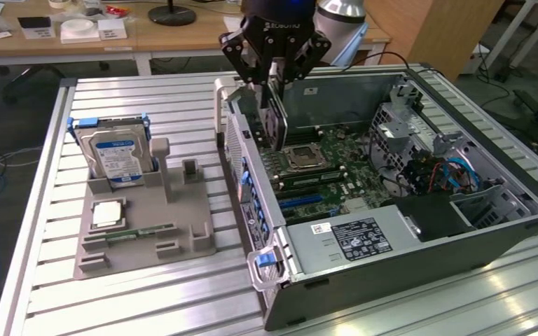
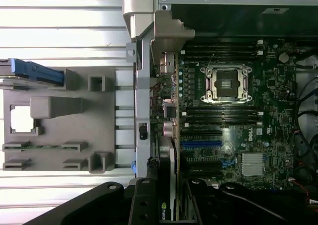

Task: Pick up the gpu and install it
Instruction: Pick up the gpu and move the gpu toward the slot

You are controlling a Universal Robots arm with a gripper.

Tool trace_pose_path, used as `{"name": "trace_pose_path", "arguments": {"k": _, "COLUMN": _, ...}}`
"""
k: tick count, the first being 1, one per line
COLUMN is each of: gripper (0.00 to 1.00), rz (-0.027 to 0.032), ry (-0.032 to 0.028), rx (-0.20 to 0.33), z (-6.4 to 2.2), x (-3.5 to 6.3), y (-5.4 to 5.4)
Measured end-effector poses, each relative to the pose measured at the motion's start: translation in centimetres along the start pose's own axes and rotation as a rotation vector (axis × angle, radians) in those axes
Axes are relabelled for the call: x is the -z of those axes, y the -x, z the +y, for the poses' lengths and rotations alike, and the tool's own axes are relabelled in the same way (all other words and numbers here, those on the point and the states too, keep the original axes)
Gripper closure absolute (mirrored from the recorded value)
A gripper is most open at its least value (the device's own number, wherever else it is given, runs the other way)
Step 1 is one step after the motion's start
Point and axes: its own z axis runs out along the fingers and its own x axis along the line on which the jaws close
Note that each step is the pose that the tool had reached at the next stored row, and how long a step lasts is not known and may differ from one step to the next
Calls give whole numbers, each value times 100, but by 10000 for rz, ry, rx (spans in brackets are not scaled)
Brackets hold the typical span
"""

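- Gripper [image 1: 274, 66] clamped on the gpu [image 1: 274, 122], which we see hanging upright beneath it, long axis running level above the board.
- The gpu sits just inside the rear wall [image 1: 236, 140] of the open computer case [image 1: 493, 238], its flat face seemingly alongside that wall.
- Beneath lies the motherboard [image 1: 344, 175]; its blue slot [image 1: 299, 201] runs away from the wall into the case, with open room above it.
- Farther off, on the exterior view's left, we note the parts tray [image 1: 185, 238] and hard drive [image 1: 118, 157], well apart.
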Motion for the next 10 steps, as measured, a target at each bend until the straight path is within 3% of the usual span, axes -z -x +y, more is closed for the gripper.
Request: {"name": "trace_pose_path", "arguments": {"k": 10, "gripper": 74, "rz": 0, "ry": 0, "rx": 0, "z": 7, "x": -5, "y": 185}}
